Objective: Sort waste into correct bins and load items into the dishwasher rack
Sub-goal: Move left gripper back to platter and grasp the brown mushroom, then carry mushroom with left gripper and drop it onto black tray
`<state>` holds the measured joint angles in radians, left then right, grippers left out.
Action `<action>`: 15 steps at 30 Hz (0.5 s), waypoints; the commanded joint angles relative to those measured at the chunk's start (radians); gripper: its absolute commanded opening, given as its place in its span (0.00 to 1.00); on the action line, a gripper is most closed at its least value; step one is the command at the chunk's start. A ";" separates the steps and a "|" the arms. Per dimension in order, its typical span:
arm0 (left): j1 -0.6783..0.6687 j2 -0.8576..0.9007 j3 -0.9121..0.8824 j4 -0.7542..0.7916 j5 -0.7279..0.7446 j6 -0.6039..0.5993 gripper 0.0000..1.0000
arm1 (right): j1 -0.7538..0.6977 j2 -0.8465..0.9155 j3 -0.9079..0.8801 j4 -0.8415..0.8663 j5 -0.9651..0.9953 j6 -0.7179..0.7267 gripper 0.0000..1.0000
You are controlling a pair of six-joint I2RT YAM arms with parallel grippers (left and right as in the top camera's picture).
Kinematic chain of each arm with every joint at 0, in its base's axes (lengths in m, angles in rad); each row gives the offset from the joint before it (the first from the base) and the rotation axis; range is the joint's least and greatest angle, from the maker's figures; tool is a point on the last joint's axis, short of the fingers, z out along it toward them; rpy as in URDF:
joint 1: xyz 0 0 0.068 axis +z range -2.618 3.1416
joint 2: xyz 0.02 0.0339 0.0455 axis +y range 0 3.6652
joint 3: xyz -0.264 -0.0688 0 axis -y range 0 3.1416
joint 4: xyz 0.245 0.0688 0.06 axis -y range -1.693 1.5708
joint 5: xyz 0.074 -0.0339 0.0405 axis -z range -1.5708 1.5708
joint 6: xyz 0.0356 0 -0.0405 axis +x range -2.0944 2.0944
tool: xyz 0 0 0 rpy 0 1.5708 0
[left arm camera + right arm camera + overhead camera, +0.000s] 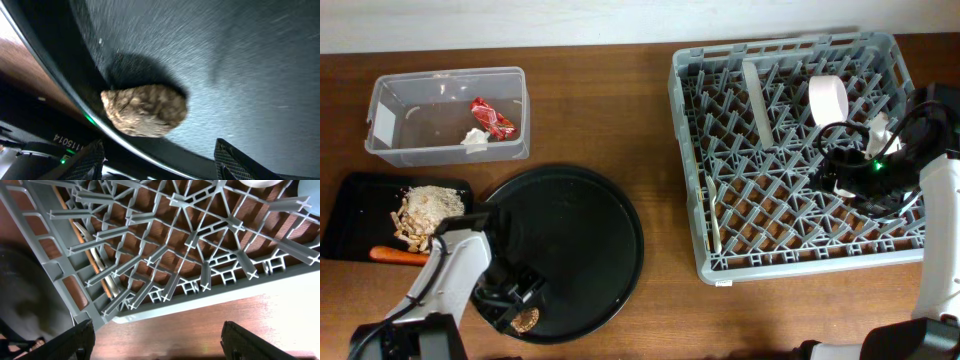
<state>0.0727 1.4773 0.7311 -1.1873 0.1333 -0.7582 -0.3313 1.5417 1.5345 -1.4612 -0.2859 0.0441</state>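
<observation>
The small brown disc [145,110] lies against the rim of the round black tray [240,60], just ahead of the left end effector [161,162], which is wide and empty. The disc's long axis runs parallel to the gap between the fingers. The right end effector [165,342], also wide and empty, is over the dishwasher rack [60,275], well apart.

1. A brown wooden table [620,120] carries everything.
2. A clear plastic tub [445,155] stands at its far left corner.
3. A shallow black rectangular tray [360,215] lies near the tub, toward the front edge.
4. A large round black tray [580,240] sits just beside it.
5. A big grey rack [800,268] stands on the right side, apart from the round tray.
</observation>
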 commanded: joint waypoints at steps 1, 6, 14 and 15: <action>-0.014 -0.006 -0.049 0.025 0.020 0.016 0.70 | -0.003 0.000 -0.005 0.000 0.009 -0.010 0.84; -0.014 -0.006 -0.060 0.096 -0.001 0.016 0.66 | -0.003 0.000 -0.005 0.000 0.009 -0.010 0.84; -0.014 -0.006 -0.059 0.167 0.002 0.015 0.50 | -0.003 0.000 -0.005 -0.001 0.009 -0.010 0.84; -0.014 -0.006 -0.059 0.177 0.002 0.016 0.46 | -0.003 0.000 -0.005 -0.001 0.009 -0.010 0.84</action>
<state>0.0635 1.4773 0.6800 -1.0462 0.1272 -0.7517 -0.3313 1.5417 1.5345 -1.4616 -0.2859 0.0437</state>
